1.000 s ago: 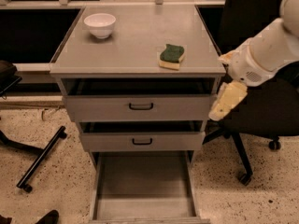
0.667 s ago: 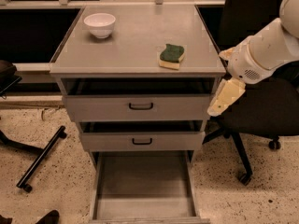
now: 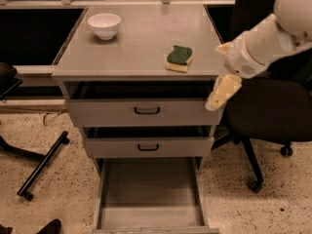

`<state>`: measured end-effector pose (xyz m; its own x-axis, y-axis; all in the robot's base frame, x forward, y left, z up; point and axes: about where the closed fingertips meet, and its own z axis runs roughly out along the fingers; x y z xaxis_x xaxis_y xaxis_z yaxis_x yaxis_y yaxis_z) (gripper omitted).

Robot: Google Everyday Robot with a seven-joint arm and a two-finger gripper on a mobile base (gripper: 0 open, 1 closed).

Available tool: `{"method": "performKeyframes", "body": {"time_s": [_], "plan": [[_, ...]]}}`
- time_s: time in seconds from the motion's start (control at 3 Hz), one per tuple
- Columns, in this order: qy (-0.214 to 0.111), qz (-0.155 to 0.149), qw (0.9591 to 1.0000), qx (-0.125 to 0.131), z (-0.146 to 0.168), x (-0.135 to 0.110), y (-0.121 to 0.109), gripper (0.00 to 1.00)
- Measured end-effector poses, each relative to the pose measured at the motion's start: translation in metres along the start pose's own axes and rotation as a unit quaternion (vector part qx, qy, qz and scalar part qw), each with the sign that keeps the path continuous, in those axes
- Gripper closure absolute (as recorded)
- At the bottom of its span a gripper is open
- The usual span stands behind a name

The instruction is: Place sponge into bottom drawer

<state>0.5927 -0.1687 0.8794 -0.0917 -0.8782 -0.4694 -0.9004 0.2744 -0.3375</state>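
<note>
Currently, nearest: bottom drawer [image 3: 151,199] pulled open, nothing inside. Hand [image 3: 222,92] at right front corner of bench [image 3: 131,48], edged left since a second ago; grip cannot tell, carrying nothing. Sponge [image 3: 179,58] beyond, untouched on bench top. Pickup pending. Bowl [image 3: 104,25] far left.

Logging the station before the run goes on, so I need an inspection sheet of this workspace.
Surface: grey metal cabinet top, holding sponge and bowl.
Job's things: green-and-yellow rectangular sponge near the top's front right edge; grey bottom drawer pulled open.
Clutter: white round bowl at back left.
Grippers: pale gripper hangs beside the cabinet's front right corner, above the top, apart from the sponge.
Cables: nothing seen.
Surroundings: black office chair at right; speckled floor; black wheeled leg at left.
</note>
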Motion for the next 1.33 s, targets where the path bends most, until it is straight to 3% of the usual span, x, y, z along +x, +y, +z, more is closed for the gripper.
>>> {"method": "performKeyframes", "body": {"time_s": [0.33, 0.67, 1.0, 1.33], "plan": [[-0.042, -0.044, 0.9981, -0.005, 0.036, -0.038, -0.040, 0.00], [-0.071, -0.067, 0.9952, -0.004, 0.067, -0.068, -0.074, 0.00], [-0.080, -0.067, 0.9946, 0.004, 0.100, -0.081, -0.103, 0.00], [-0.076, -0.034, 0.9963, 0.020, 0.138, -0.080, -0.141, 0.00]]}}
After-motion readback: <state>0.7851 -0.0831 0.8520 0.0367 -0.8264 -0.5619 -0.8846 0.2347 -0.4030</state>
